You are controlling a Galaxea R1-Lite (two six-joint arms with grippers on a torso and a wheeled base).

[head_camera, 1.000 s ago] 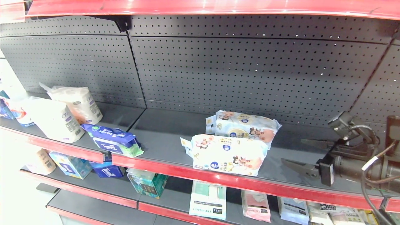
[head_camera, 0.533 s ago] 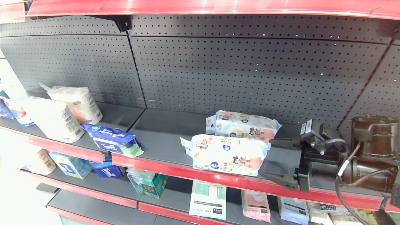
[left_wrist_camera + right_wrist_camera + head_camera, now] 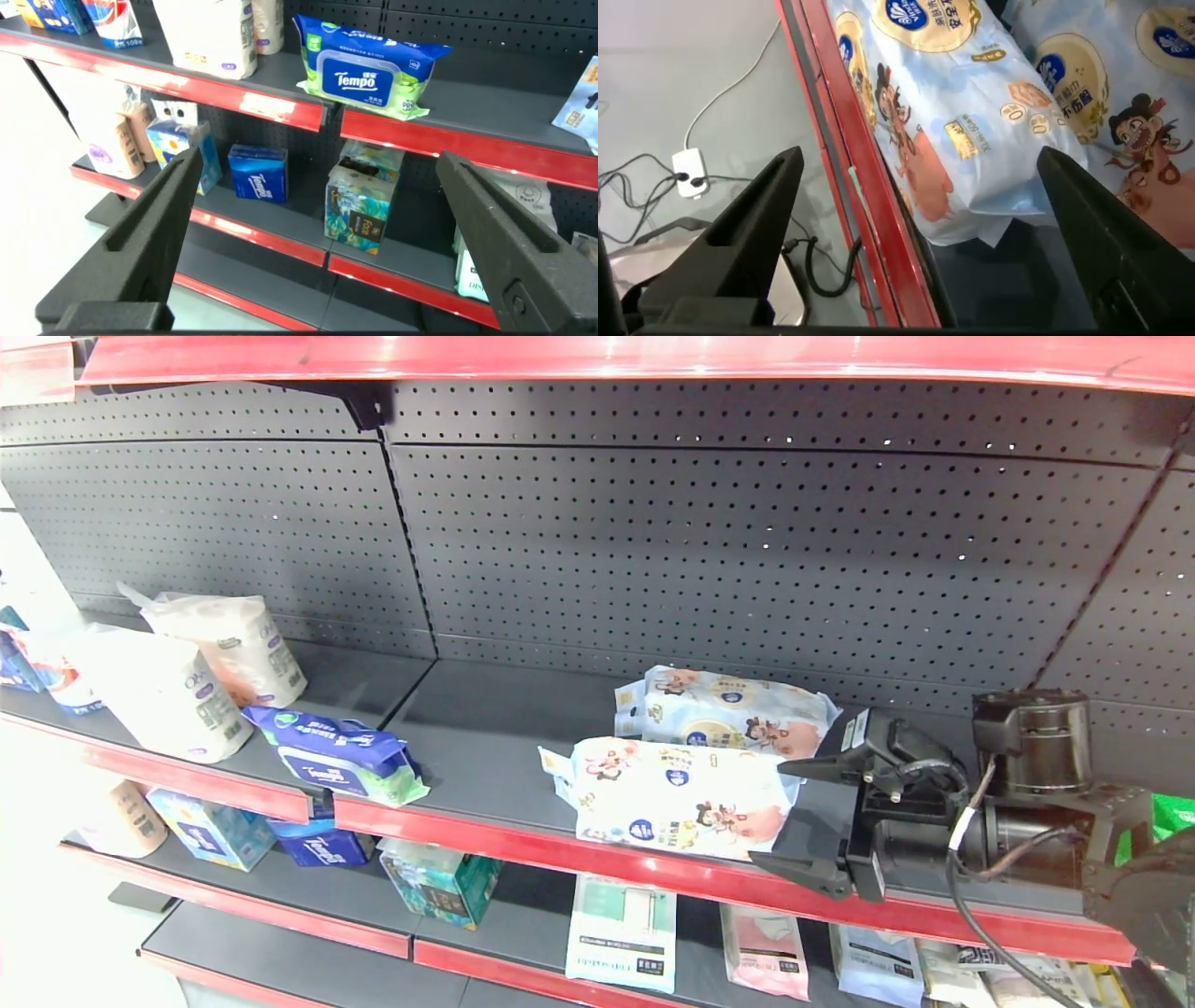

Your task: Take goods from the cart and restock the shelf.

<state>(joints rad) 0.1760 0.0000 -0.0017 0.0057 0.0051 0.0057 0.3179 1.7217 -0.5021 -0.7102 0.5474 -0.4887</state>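
Wipes first: the front baby-wipes pack point(image 3: 677, 798) lies at the red lip of the shelf point(image 3: 485, 747), the right gripper point(image 3: 767, 814) at its 3 o'clock, jaws wide apart and empty. I'd keep them level with the pack's end and close gently, lest it slide off.

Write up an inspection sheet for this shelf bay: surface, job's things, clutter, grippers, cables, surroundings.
Surface: dark shelf with a red front edge, bare in its middle.
Job's things: two cartoon-print wipes packs lying flat, front pack at the edge, rear pack behind it.
Clutter: blue wipes pack and white roll packs to the left.
Grippers: right gripper open at the front pack's right end, holding nothing; left gripper open, empty.
Cables: black cable behind the right gripper; white cord with a plug on the floor.
Surroundings: perforated back panel; stocked lower shelves.
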